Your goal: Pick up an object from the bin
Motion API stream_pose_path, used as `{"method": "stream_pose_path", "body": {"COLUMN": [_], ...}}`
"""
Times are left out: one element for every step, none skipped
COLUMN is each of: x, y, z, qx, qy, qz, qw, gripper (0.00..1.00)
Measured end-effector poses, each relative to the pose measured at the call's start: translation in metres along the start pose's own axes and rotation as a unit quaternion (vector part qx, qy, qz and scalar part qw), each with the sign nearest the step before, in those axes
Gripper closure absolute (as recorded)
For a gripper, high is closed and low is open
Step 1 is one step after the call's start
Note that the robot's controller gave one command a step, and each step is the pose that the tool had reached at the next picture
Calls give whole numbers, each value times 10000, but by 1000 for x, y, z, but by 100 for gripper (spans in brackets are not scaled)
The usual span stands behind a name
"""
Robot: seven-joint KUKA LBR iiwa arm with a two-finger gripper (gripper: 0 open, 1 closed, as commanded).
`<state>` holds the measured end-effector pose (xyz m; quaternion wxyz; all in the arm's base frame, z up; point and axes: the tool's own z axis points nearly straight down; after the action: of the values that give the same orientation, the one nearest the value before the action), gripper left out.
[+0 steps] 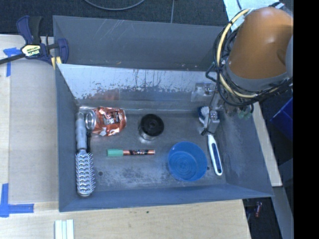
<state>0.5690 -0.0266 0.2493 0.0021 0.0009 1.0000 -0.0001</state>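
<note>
My claw [208, 122] hangs low at the right end of the bin [149, 44], under the arm's rounded orange cover [261, 44] and its loop of yellow and black cables [223, 44]. Whether it is released or clenched I cannot tell: the wrist hides its upper part and the tip is a small, dark tangle. I see nothing held in it.

Its tip sits right at the far end of a white slim tool [216, 156], a long, narrow plastic piece with a blue strip down the middle that lies flat and runs from the claw toward the near wall. I cannot tell if the two touch. A small blue bit just beside the claw is too muddled to name.

Just left of that tool lies a blue round bowl [187, 162] with ridged rings. Further left of the claw stands a squat black cylinder [150, 125], and nearer the front wall a marker [130, 153] with a green cap. Well apart, at the bin's left end, lie a crushed red-orange drink can [108, 121] and a hairbrush [83, 156] with a silvery handle, its bristled head toward the front.
</note>
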Motion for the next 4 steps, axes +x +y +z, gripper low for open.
{"method": "stream_pose_path", "body": {"x": [26, 37, 24, 24], "y": [33, 45, 35, 35], "z": [93, 122, 177, 177], "qx": [0, 9, 2, 2], "qy": [-21, -64, -25, -25], "qz": [-201, -757, 1465, 1460], "qw": [9998, 9971, 9892, 9893], "gripper": [0, 0, 100, 100]}}
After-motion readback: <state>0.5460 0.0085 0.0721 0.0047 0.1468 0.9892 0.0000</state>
